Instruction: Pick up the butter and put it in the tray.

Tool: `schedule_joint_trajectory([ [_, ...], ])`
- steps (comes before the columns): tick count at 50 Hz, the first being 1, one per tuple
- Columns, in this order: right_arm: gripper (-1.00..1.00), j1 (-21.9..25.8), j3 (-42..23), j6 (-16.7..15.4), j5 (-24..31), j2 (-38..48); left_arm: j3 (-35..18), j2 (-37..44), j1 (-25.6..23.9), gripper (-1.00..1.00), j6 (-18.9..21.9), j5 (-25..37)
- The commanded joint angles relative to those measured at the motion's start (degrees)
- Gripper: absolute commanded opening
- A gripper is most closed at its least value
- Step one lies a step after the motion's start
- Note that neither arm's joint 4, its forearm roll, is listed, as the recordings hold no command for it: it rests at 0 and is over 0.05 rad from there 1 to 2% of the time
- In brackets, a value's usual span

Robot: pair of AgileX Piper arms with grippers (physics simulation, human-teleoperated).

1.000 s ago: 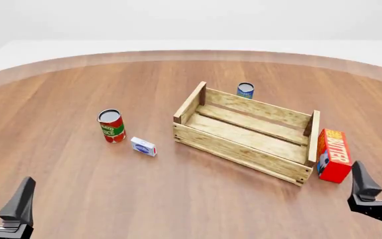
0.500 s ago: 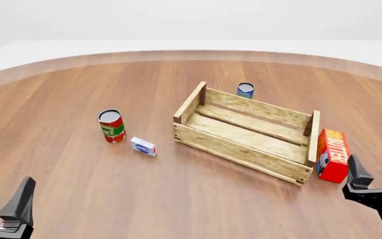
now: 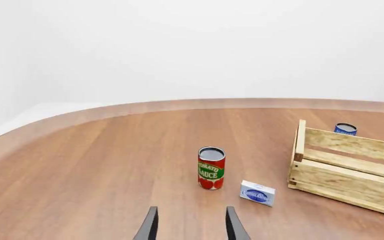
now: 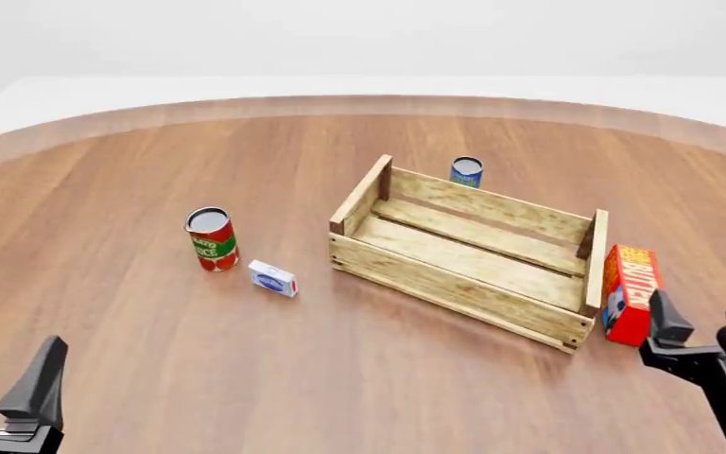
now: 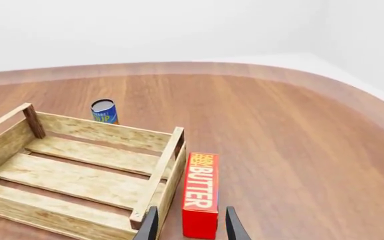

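The butter is seen standing on the table just beside the tray's right end. The right gripper is held spread just before it, nothing grasped or touched. The left gripper is likewise spread and empty.

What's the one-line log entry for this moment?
phase: approach | right hand: open, just short of butter | butter: on table, outside tray, at its right end | tray: empty | left hand: open, idle
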Motion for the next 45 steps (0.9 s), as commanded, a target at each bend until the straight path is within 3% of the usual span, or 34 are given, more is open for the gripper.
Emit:
schedule_joint_trajectory([
  [1, 1.00, -0.06, -0.14, 0.32, -4.32, 5.26, 0.00, 0.00, 0.00, 1.00, 0.00, 0.00],
  [12, 1.00, -0.84, -0.53, 0.13, -8.21, 10.41, 0.00, 0.00, 0.00, 1.00, 0.00, 0.00],
  [18, 1.00, -1.62, -1.44, 2.14, -10.58, 14.28, 0.00, 0.00, 0.00, 1.00, 0.00, 0.00],
  [45, 1.00, -2.12, -4.40, 0.99, -18.65, 27.42, 0.00, 0.00, 0.00, 1.00, 0.00, 0.00],
])
